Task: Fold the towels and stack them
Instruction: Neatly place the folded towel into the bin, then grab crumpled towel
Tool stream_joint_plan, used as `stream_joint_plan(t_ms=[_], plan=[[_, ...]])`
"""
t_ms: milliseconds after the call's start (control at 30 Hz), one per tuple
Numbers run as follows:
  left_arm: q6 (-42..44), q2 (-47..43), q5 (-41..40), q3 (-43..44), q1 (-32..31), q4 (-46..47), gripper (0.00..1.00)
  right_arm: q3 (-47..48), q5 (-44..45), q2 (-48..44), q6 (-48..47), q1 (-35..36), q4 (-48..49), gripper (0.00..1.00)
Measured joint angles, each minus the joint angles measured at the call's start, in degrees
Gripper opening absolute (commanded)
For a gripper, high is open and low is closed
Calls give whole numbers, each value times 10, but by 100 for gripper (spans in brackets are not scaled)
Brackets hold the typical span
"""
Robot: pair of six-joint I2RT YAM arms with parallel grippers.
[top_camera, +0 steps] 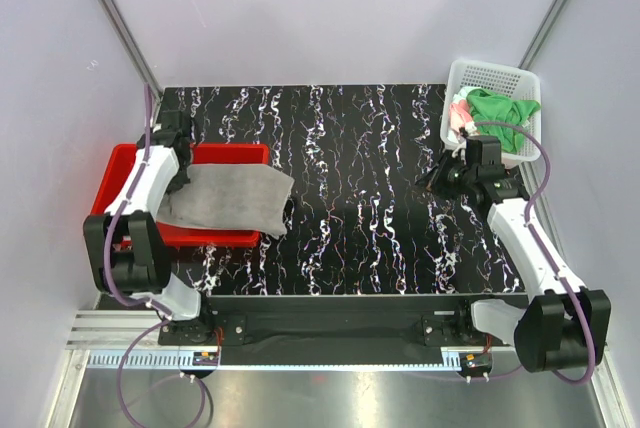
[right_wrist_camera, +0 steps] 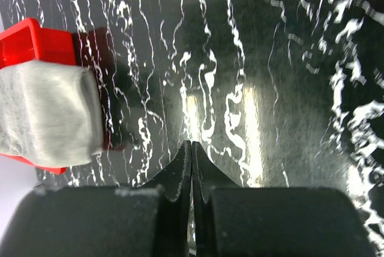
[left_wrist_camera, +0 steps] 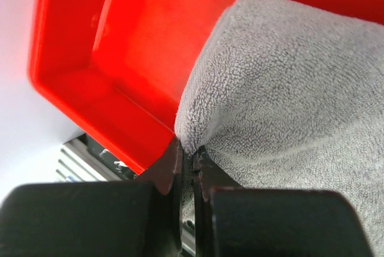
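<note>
Pinching a corner of the grey towel (left_wrist_camera: 288,101) in the left gripper (left_wrist_camera: 187,151), clamped on it just above the red tray (left_wrist_camera: 90,83); cloth ahead and right of the tips, overhanging the tray. Probably best lowered flat, then released without dragging the fold. Right gripper (right_wrist_camera: 191,149) closed on nothing, above the table (right_wrist_camera: 288,59).

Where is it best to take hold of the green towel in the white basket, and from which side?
Probably pinch the crumpled fold on top of the green towel, coming from above: the walls of the basket block the sides.
</note>
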Motion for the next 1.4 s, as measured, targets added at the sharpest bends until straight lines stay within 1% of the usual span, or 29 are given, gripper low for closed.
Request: stream_joint_plan(t_ms=[133,333,433,533,733,833,867,900,933,1000,1033,1067,1100,1133,1167,1200,1267,1333,1400], plan=[[10,37,-31,-8,27,38,0,33,18,12,-18,0,-3,2],[9,96,-78,-9,40,81,0,65,56,25,-41,0,-9,2],[4,134,-108,2,46,81,0,101,79,55,-52,-1,-14,3],[2,163,-120,7,60,82,0,144,103,84,-58,-3,-27,4],[0,170,-124,12,104,88,0,217,134,107,-61,-5,-38,5],[0,176,-130,33,114,84,0,245,133,118,-60,-5,-37,6],[-1,180,-132,42,116,84,20,249,133,122,-60,-5,-38,7],[-1,184,-134,48,117,84,32,253,133,126,-60,-5,-37,9],[-4,191,-140,56,117,82,40,253,133,130,-60,-5,-37,19],[-14,202,-153,70,117,71,51,253,136,136,-62,-5,-38,34],[-17,204,-157,76,117,66,59,253,138,139,-63,-5,-39,45],[-19,204,-158,81,117,61,68,255,141,141,-64,-5,-40,51],[-20,202,-158,92,117,51,81,260,147,144,-66,-5,-45,56],[-21,201,-154,108,117,42,83,266,151,148,-70,-6,-49,58],[-24,198,-147,127,114,38,84,275,156,152,-74,-6,-52,63],[-24,191,-141,146,112,36,85,286,165,158,-77,-7,-55,65],[-23,166,-124,174,101,34,86,310,181,173,-85,-13,-54,71],[-19,124,-103,194,68,36,86,347,199,202,-96,-28,-50,72],[-14,73,-75,199,16,42,88,388,227,243,-106,-49,-43,72]])
